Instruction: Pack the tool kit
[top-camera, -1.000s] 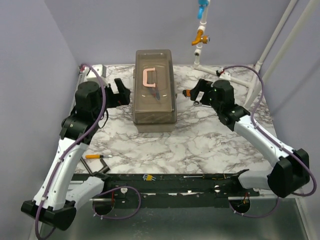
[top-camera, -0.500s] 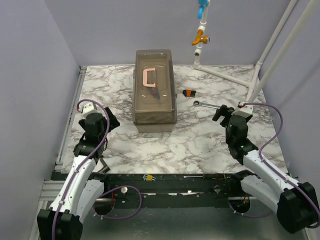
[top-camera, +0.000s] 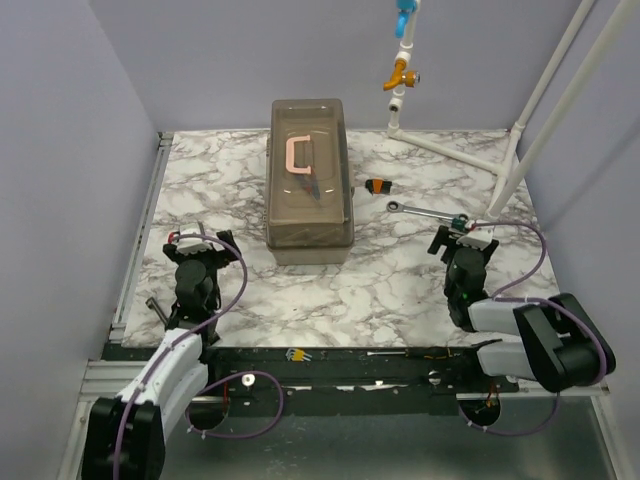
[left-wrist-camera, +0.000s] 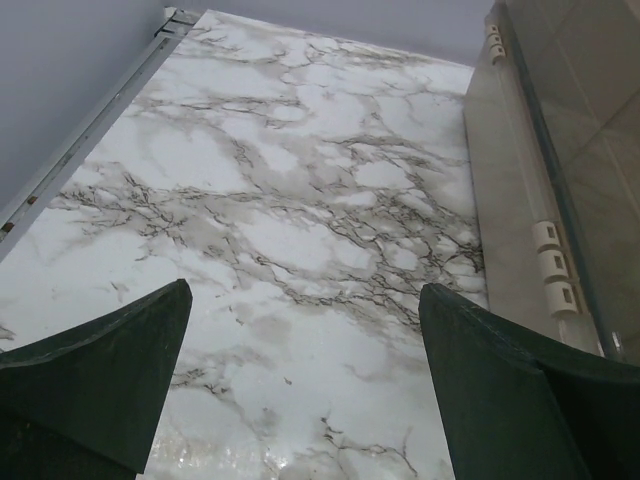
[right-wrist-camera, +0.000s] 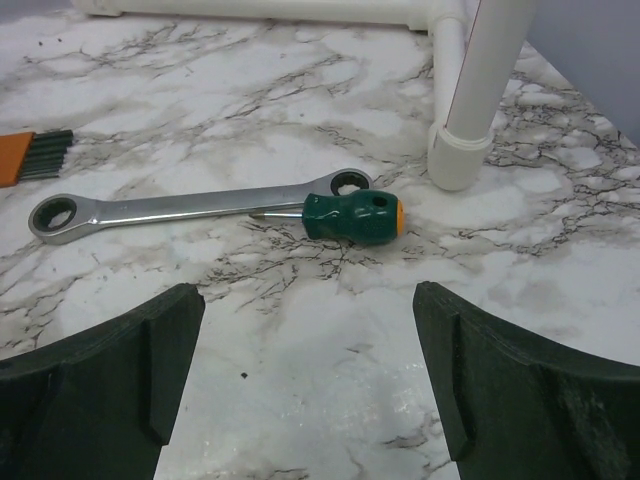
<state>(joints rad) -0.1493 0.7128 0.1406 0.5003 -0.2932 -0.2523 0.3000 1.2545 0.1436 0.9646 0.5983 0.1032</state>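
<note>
Toolbox: sitting far-centre on the marble table, closed, showing a dark tool through the translucent lid.
Pink handle: lying flat on the lid.
Hinge knuckles: running along the toolbox's left wall, probably meaning an opening from the right edge.
Handling, judged: being hard, smooth plastic, likely sliding on the marble if pushed and weighing more once loaded; needing the lid raised at its free edge or by the handle before taking anything in.
Ratchet wrench: lying flat to the right of the toolbox; being stiff, thin steel hugging the table, probably pinching best across the shank at mid-length.
Green screwdriver: lying stubby against the wrench's right ring end, offering a fat handle for the easier hold, possibly rolling if nudged.
Orange piece: lying between toolbox and wrench, carrying dark prongs or bristles; kind not telling.
Left gripper: hanging low over bare marble near-left of the toolbox, jaws spread wide, holding nothing.
Right gripper: facing wrench and screwdriver from the near side, jaws standing wide, gripping nothing.
White pipe post: standing just beside the screwdriver on the far right, crowding any approach from there.
Small keys: lying at the near edge, between the arm bases.
</note>
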